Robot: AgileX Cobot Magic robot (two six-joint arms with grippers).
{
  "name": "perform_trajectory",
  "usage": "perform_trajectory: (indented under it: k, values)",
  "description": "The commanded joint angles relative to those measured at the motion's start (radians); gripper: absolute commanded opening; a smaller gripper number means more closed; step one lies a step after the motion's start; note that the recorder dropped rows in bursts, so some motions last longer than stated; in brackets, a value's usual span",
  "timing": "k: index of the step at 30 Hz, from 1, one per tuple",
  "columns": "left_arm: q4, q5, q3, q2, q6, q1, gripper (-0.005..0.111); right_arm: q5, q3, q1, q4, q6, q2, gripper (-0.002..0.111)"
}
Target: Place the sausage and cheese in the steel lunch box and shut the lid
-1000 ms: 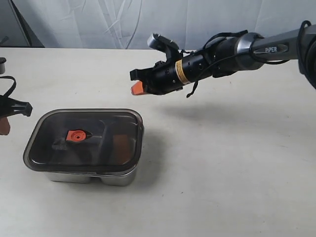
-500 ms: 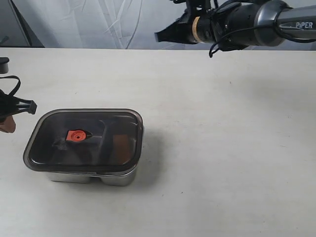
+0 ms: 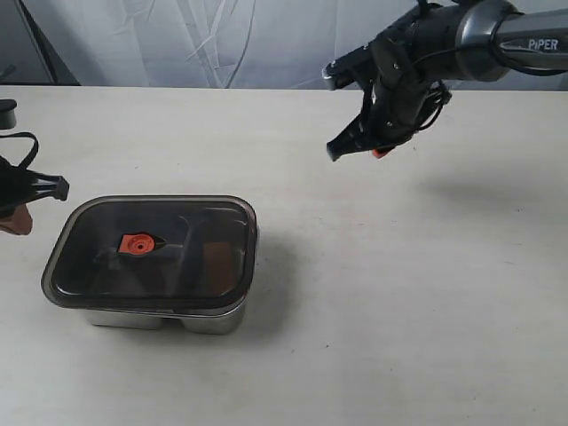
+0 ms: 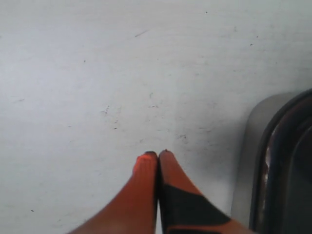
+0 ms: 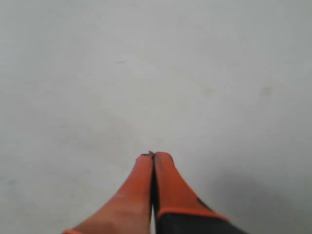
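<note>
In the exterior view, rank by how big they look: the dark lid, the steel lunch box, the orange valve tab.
1. Dark smoky translucent plastic lid: largest.
2. Shiny rectangular steel lunch box: about the lid's outline, but only its lower wall shows beneath.
3. Small round orange valve tab at the lid's centre: smallest.

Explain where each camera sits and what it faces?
Exterior: off the arms, looking down across the table toward a white cloth; shows the steel lunch box, lid on, right arm, left arm.
Left wrist: on the left arm, looking past the shut left fingers at the table and a corner of the lunch box.
Right wrist: on the right arm, looking past the shut right fingers at the table.
Shared: exterior and left wrist both see the lunch box.
</note>
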Motion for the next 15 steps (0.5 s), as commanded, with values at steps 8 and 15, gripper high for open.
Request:
perform_trajectory:
  k: [8,15]
  values:
    - [-0.065,-0.027,-0.003,0.041,0.022,-0.016,0.0,-0.066,-0.007,0.091,0.519,-0.357,-0.003,-0.001]
    - [-0.07,-0.053,-0.003,0.069,0.023,-0.035,0.0,-0.122,-0.007,0.145,0.519,-0.355,-0.001,-0.001]
